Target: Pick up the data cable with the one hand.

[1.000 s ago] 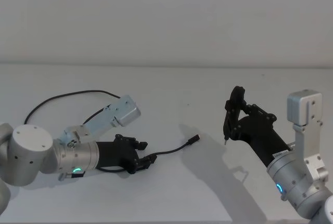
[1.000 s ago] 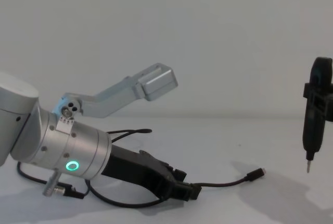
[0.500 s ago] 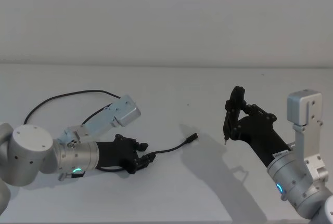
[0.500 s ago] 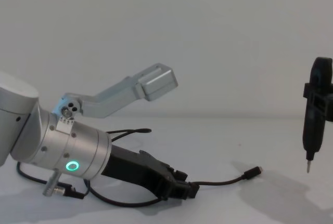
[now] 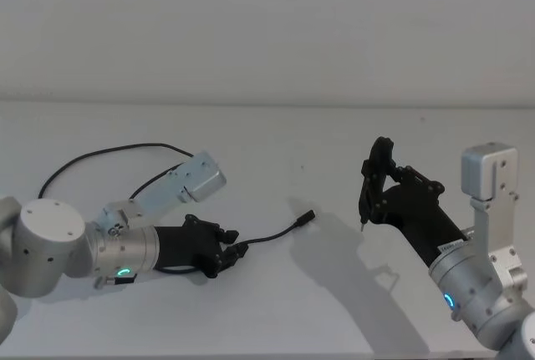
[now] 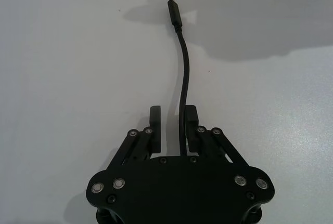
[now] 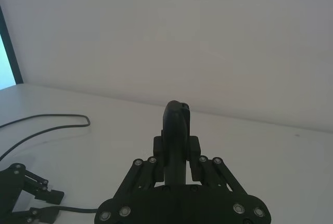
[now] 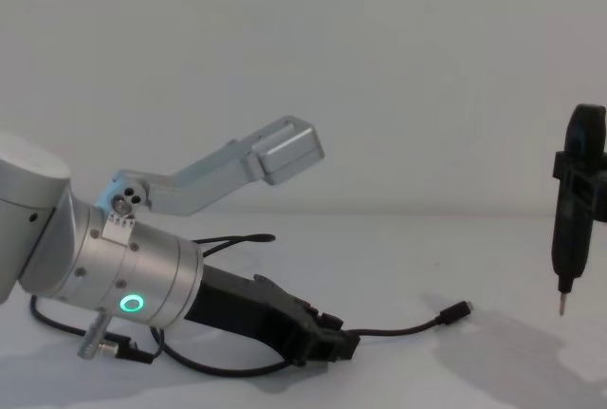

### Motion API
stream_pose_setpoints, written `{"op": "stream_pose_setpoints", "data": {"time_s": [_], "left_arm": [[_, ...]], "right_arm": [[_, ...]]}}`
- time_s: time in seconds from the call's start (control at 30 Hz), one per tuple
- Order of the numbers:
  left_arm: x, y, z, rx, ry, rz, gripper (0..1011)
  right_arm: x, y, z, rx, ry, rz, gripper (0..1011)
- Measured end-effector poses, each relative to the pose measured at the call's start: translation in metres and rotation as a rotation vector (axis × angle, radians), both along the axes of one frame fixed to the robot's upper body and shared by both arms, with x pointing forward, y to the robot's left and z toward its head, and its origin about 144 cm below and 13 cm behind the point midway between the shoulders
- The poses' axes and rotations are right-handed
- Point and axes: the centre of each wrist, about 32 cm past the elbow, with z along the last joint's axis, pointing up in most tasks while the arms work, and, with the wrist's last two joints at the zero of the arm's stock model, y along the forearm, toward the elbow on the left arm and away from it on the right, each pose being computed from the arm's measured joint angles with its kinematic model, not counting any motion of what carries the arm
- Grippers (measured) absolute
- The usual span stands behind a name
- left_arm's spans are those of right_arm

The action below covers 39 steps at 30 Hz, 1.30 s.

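My left gripper (image 6: 173,117) lies low over the table (image 5: 334,143). Its two fingers (image 6: 156,120) stand slightly parted, with the data cable (image 6: 183,73) running between them, against one finger and with a gap showing on the other side. I judge it not yet clamped.

I take the cable's metal-tipped plug (image 5: 308,216) as my mark. From the plug the cord's long axis runs nearly straight back into my fingers, in line with my reach. I sit near the plug on its left. Past my fingers the cord goes under my palm, and its remainder loops well to the left of the plug, behind my silver wrist with the green ring (image 8: 131,304).

My right gripper (image 7: 176,151) hangs to the right of the plug, raised and apart from it, closed around a slim dark tool (image 5: 374,185). The left is clearly the nearer one, so the coming move turns on squeezing across the cord, then lifting.

I can read no brand, label or writing anywhere.
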Motion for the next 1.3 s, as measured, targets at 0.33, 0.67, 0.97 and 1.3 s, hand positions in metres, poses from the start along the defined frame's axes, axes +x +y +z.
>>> {"op": "stream_pose_setpoints", "data": {"time_s": [0.33, 0.67, 0.97, 1.3], "left_arm": [[0.0000, 0.0000, 0.0001, 0.000, 0.000, 0.000, 206], [0.0000, 0.0000, 0.0001, 0.000, 0.000, 0.000, 144], [0.0000, 0.0000, 0.0000, 0.000, 0.000, 0.000, 94], [0.0000, 0.0000, 0.0001, 0.000, 0.000, 0.000, 61]], "right_arm": [[0.0000, 0.0000, 0.0000, 0.000, 0.000, 0.000, 274], [0.0000, 0.0000, 0.0000, 0.000, 0.000, 0.000, 274], [0.0000, 0.0000, 0.0000, 0.000, 0.000, 0.000, 274], [0.0000, 0.0000, 0.0000, 0.000, 0.000, 0.000, 275]]}}
